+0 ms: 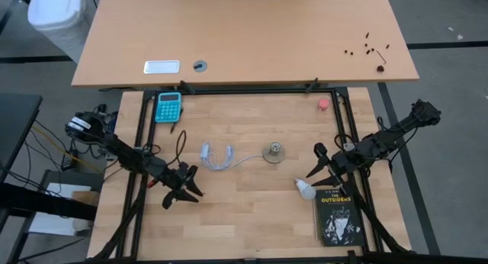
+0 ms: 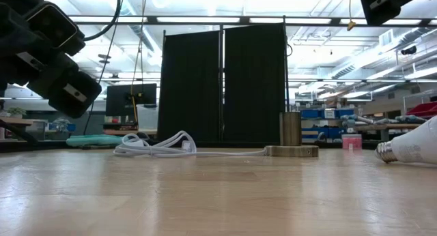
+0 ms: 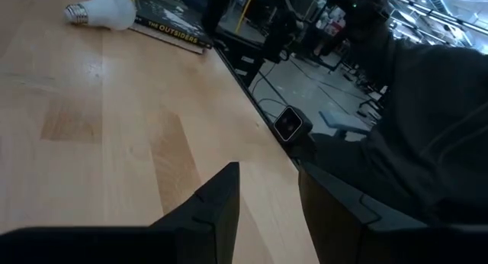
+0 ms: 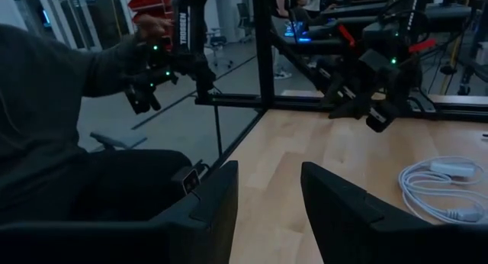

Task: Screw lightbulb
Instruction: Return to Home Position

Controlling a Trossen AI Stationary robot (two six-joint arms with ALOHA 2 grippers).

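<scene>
Homing step, apparently | lightbulb (image 1: 306,190) lying right on desk (image 1: 244,218), just beside book (image 1: 337,214) | left tool (image 1: 187,189) near-left, right tool (image 1: 314,163) by lightbulb, both partly open, empty | next: draw arms clear, leave lightbulb alone

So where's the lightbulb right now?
In the high view the lightbulb lies on the table at right, beside the black book and near the right end effector.

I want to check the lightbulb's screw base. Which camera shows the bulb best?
The left wrist view: the lightbulb lies whole on its side, threaded base visible, beside the book. The high view shows it small, at the book's corner; the low view cuts it off at the picture's edge; the right wrist view misses it.
</scene>
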